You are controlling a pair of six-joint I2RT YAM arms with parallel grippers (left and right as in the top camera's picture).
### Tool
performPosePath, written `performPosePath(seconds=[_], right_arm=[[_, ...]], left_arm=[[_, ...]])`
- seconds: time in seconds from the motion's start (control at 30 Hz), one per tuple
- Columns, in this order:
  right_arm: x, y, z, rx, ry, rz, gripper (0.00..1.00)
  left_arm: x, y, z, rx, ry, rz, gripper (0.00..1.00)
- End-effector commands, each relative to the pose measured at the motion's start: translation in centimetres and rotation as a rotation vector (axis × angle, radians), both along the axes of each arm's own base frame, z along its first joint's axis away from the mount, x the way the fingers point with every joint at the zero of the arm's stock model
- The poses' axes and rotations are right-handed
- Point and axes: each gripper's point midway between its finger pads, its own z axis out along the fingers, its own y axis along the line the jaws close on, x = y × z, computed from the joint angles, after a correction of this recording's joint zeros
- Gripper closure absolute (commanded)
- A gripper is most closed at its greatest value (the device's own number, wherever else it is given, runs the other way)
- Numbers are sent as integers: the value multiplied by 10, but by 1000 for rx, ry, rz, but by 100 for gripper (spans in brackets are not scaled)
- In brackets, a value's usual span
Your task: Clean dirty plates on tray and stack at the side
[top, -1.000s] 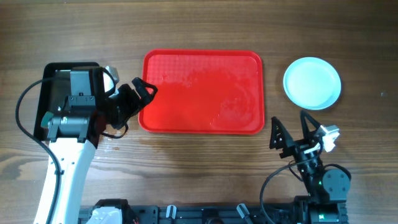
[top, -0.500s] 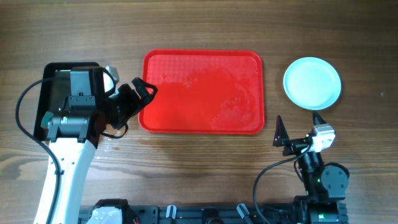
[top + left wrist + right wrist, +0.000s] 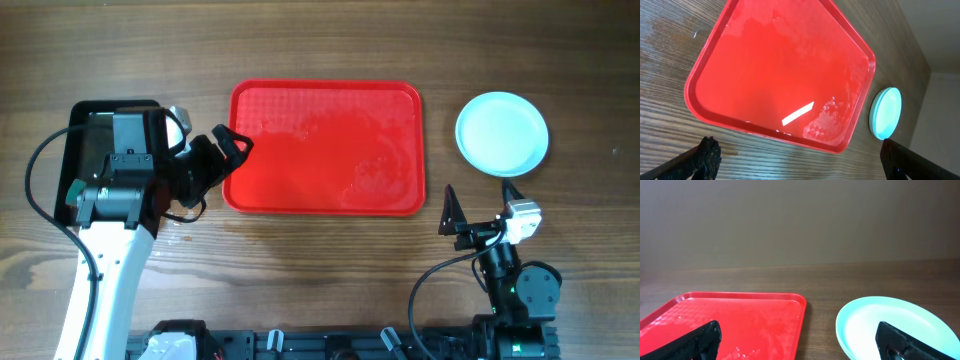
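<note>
Jaws: both pairs apart, empty | left gripper (image 3: 232,152) at the left rim of the tray (image 3: 325,148) | right gripper (image 3: 480,200) holding still, clear of the plates (image 3: 502,133) | plates sit right of the tray, which holds none | judged: stacking looks done.

Two dark fingers (image 3: 697,341) of the right gripper (image 3: 800,342) frame the bottom corners of the view, spread wide with nothing between them. Beyond them, a red tray (image 3: 740,312) lies flat on the brown wooden table (image 3: 825,277), wet streaks and droplets glinting on its textured floor. Just to the right, apart from the tray's rim, sit the pale bluish-white plates (image 3: 890,320), a second rim showing under the top plate's left edge. A plain grey wall (image 3: 800,220) fills the background.
</note>
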Motion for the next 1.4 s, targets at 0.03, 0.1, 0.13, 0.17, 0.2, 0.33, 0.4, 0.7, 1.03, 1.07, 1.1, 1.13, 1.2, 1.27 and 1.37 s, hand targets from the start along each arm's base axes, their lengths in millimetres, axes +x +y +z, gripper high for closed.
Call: performPosePath(seconds=[0.03,0.1,0.13,0.17,0.2,0.33,0.4,0.7,1.03,1.07,1.1,1.13,1.2,1.27,1.37], right_arm=[[-1,-1,4,14,-17,-5,0],[-1,-1,4,14,-17,-5,0],[-1,-1,4,14,-17,-5,0],[-1,-1,4,14,-17,-5,0],[-1,-1,4,14,-17,-5,0],[-1,-1,4,14,-17,-5,0],[-1,-1,4,14,-16,-5,0],[-1,-1,4,13,-16,-5,0],[-1,-1,4,14,-16,-5,0],[-1,-1,4,14,-16,-5,0],[-1,-1,4,14,-16,-5,0],[-1,-1,4,14,-16,-5,1],[-1,-1,4,14,-16,-5,0],[-1,-1,4,14,-16,-5,0],[-1,-1,4,14,-16,-5,0]], left_arm=[[-2,-3,-2,5,-3,-27,0],[-2,-3,-2,5,-3,-27,0],[-2,-3,-2,5,-3,-27,0],[-2,-3,-2,5,-3,-27,0],[-2,-3,-2,5,-3,-27,0],[-1,3,-5,38,-1,-6,0],[-1,7,-7,58,7,7,0],[-29,18,-29,215,-43,-128,0],[-45,25,-77,263,-329,-90,0],[-46,29,-78,285,-339,-71,0],[-48,34,-79,306,-344,-53,0],[-49,39,-82,329,-350,-33,0],[-48,44,-87,351,-371,-11,0],[-48,44,-90,350,-407,-4,0],[-44,44,-87,350,-492,12,0]])
